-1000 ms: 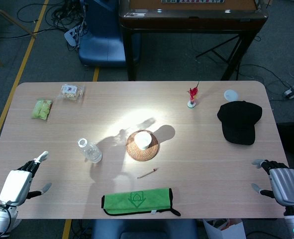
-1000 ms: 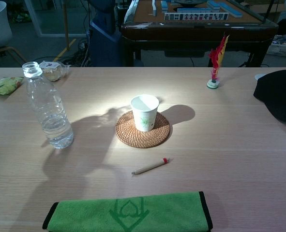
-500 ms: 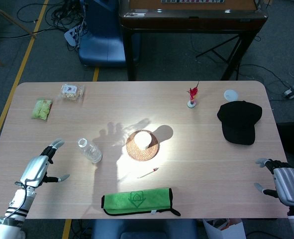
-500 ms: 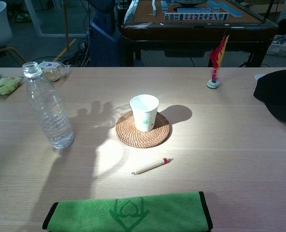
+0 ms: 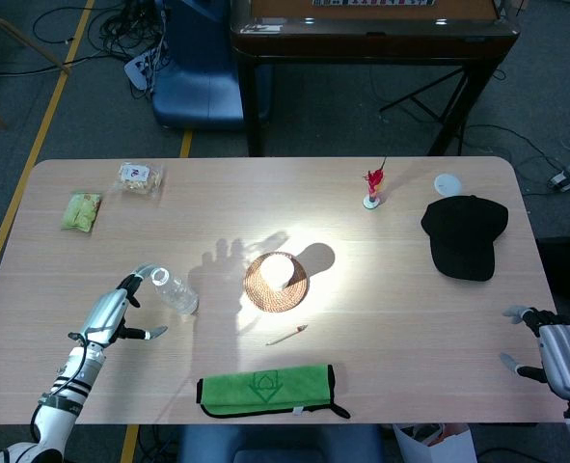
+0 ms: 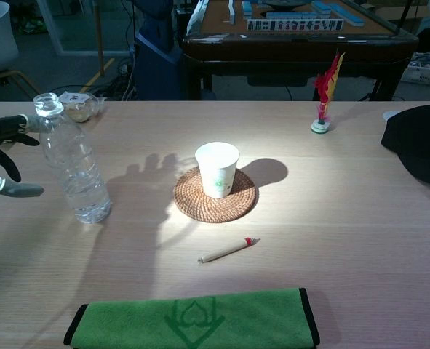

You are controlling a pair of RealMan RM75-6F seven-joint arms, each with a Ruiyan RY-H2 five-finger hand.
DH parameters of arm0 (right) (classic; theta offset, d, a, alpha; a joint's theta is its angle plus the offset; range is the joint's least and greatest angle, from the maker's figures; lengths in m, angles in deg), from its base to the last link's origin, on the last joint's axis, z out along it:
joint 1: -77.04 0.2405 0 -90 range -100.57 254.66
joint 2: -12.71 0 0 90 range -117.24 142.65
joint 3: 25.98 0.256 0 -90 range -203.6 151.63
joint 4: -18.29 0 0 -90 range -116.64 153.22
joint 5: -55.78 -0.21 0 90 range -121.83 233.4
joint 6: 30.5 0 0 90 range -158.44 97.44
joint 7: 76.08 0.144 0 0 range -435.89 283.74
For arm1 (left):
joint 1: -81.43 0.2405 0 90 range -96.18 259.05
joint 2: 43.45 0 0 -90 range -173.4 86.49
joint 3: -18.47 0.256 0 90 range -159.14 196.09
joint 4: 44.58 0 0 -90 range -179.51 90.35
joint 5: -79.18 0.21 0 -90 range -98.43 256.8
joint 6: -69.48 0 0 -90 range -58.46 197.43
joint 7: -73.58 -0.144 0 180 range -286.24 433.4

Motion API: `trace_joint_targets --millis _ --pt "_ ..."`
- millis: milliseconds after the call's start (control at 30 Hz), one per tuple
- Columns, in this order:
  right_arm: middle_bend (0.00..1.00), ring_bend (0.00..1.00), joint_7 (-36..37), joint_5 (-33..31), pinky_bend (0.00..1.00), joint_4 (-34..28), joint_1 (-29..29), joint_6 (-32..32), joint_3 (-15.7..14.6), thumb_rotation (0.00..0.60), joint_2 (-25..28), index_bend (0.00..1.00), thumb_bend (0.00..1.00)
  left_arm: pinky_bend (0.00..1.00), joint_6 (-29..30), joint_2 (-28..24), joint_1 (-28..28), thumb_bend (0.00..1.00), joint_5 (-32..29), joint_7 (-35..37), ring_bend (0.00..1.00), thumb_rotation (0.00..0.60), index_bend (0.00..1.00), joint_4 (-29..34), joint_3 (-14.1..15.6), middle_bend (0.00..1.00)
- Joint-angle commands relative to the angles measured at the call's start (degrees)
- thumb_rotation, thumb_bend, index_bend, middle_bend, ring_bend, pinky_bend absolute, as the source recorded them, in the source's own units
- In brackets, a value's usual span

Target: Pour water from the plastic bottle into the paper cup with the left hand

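While the plastic bottle point(image 6: 72, 161) stands upright left of the paper cup point(image 6: 217, 169), the left hand point(image 5: 117, 310), fingers spread and holding nothing, hovers just beside the bottle, on the side away from the cup.

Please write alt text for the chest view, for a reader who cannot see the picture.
The robot's left hand, fingers spread, is beside an uncapped plastic bottle standing on a wooden table, not gripping it. A paper cup stands on a woven coaster at the centre, with a pencil and a green cloth nearer the camera.
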Motion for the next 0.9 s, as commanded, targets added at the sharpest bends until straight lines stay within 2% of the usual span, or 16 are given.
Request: trace_joint_targets --millis 33,433,900 --pt "0.42 0.4 0.1 0.1 0.45 0.0 0.0 0.0 0.0 0.6 0.0 0.37 0.0 0.37 -0.7 0.7 -0.6 0.09 -0.9 0.8 0.1 0.6 0.0 0.3 -0.5 0.03" --pt "0.42 0.4 -0.1 -0.6 0.45 0.4 0.0 -0.3 0.3 0.6 -0.2 0.37 0.0 0.37 -4.0 5.6 -4.1 0.09 -11.7 -3.8 0.1 0.6 0.0 -1.1 -2.7 0.03" --pt "0.42 0.4 0.2 -1.4 0.45 0.8 0.1 -0.8 0.5 0.6 -0.1 0.37 0.0 0.37 -3.4 11.3 -6.0 0.08 -17.6 -5.3 0.11 0.6 0.0 -4.2 -4.4 0.04"
